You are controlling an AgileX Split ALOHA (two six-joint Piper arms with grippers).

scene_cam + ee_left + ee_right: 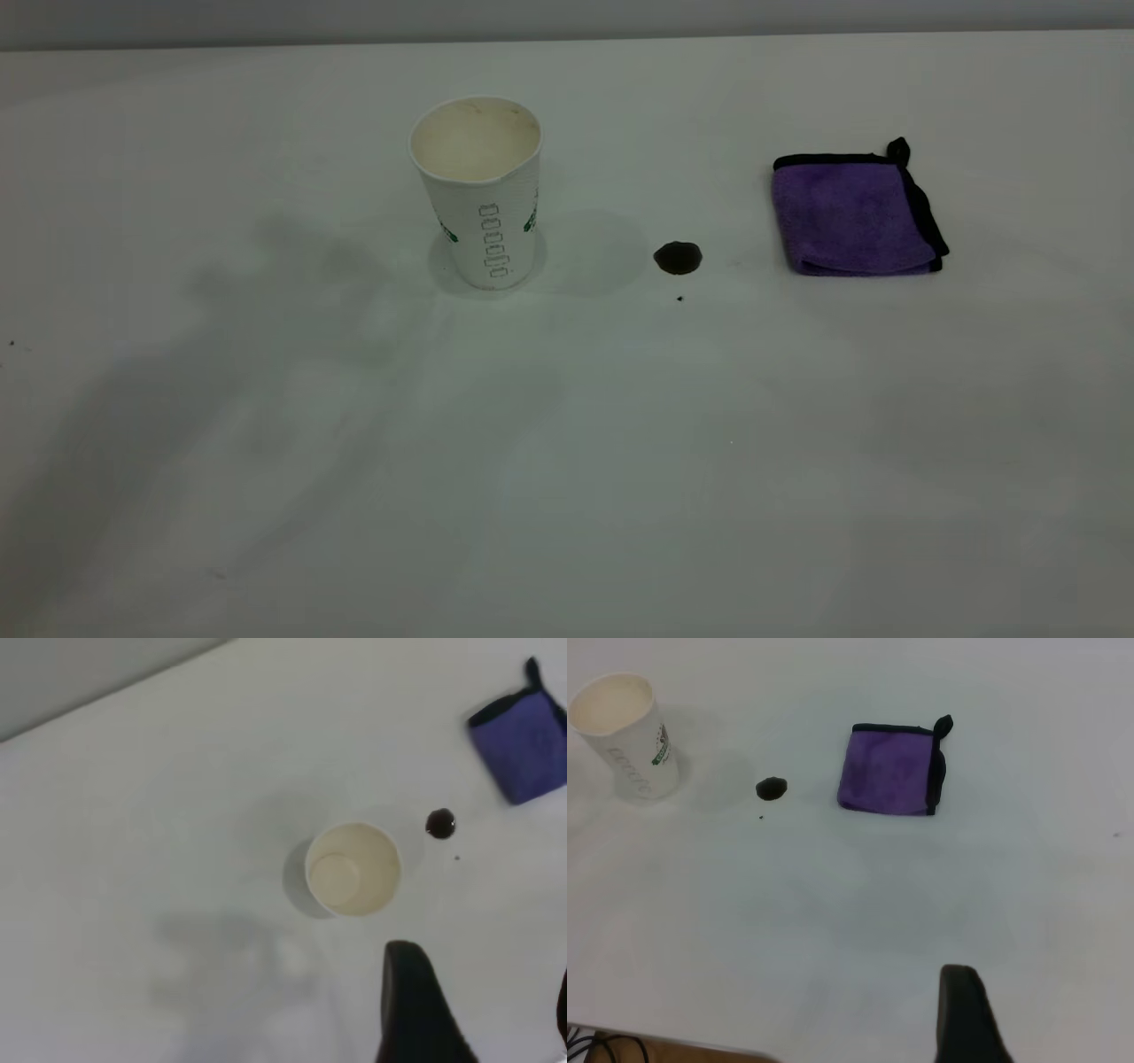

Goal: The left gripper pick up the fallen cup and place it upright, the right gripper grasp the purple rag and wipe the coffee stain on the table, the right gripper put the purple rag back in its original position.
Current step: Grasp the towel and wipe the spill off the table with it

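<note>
The left tool (pixel 483 1014) hangs high above the desk (pixel 567 461), and only 1 dark finger (pixel 412 1010) plus a sliver of a 2nd at the picture's edge show in its wrist view; a wide empty gap lies between them, so it is spread apart and holds nothing. Just ahead of that finger, below the tool, the cup (pixel 353 869) stands upright with its cream inside facing up. A little beyond the cup from the left tool lies the coffee stain (pixel 440 823), a small dark blot with a tiny speck (pixel 457 858) beside it, and farther off still is the purple rag (pixel 523 742). The right tool shows just 1 dark finger (pixel 967 1014) in its own wrist view, but it is spread apart; it grips nothing visible and sits well back from everything. Ahead of it, well apart, the purple rag (pixel 893 771) lies folded flat on the desk with its black loop at one corner. In the exterior view neither tool appears; the cup (pixel 479 192), the coffee stain (pixel 678 257) and the purple rag (pixel 855 213) sit in a row, each apart from the next.
</note>
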